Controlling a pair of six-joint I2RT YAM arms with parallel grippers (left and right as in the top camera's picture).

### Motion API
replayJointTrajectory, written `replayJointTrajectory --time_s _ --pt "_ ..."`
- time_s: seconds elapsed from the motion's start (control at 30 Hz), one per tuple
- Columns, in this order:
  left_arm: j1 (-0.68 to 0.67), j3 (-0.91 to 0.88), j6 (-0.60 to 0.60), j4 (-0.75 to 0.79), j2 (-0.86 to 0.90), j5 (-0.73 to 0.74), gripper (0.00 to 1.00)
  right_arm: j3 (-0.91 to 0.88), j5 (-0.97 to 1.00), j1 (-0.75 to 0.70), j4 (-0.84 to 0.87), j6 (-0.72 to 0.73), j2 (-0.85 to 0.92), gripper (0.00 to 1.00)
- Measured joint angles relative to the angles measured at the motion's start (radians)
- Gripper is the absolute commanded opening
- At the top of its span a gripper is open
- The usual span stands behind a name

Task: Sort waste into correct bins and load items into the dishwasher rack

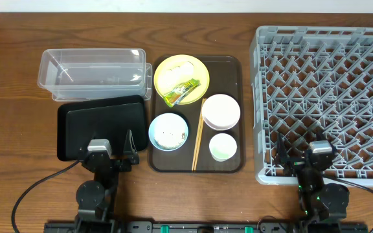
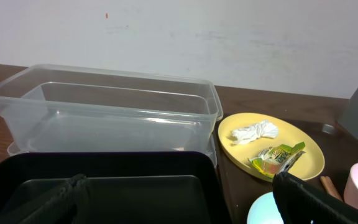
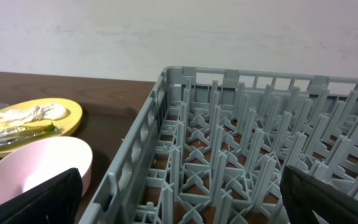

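On the yellow plate (image 1: 199,70) lie the green-and-yellow wrapper (image 1: 185,90) and a crumpled white napkin. The light-blue bowl (image 1: 168,131), white-pinkish bowl (image 1: 221,111), small white cup (image 1: 223,147) and chopsticks (image 1: 198,136) lie near it. The clear tub (image 1: 92,71) and black tray (image 1: 102,123) sit at the left, the grey rack (image 1: 329,84) at the right. My left gripper (image 1: 107,145) is open and empty over the black tray's near edge (image 2: 117,180). My right gripper (image 1: 301,149) is open and empty over the rack's near left corner (image 3: 241,143).
The plate, bowls, cup and chopsticks all rest on a dark-brown serving tray (image 1: 233,65) between the bins and the rack. A flat clear lid lies under the clear tub. The wooden table (image 1: 11,97) shows at the far left and along the back.
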Motion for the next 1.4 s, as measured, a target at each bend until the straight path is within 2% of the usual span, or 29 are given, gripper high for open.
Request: replayJointTrajectory --time_s 0.97,1.17,1.4 --pt "0.0 0.018 0.0 -0.036 0.013 0.0 0.95 0.004 0.048 0.0 -0.013 0.02 0.0 0.99" --pt "0.0 0.1 0.0 -0.164 0.165 -0.005 0.95 0.1 0.095 0.0 -0.121 0.04 0.079 0.99" --pt "0.0 0.359 -0.001 -0.267 0.49 0.011 0.96 0.325 0.119 0.0 -0.216 0.047 0.338 0.99"
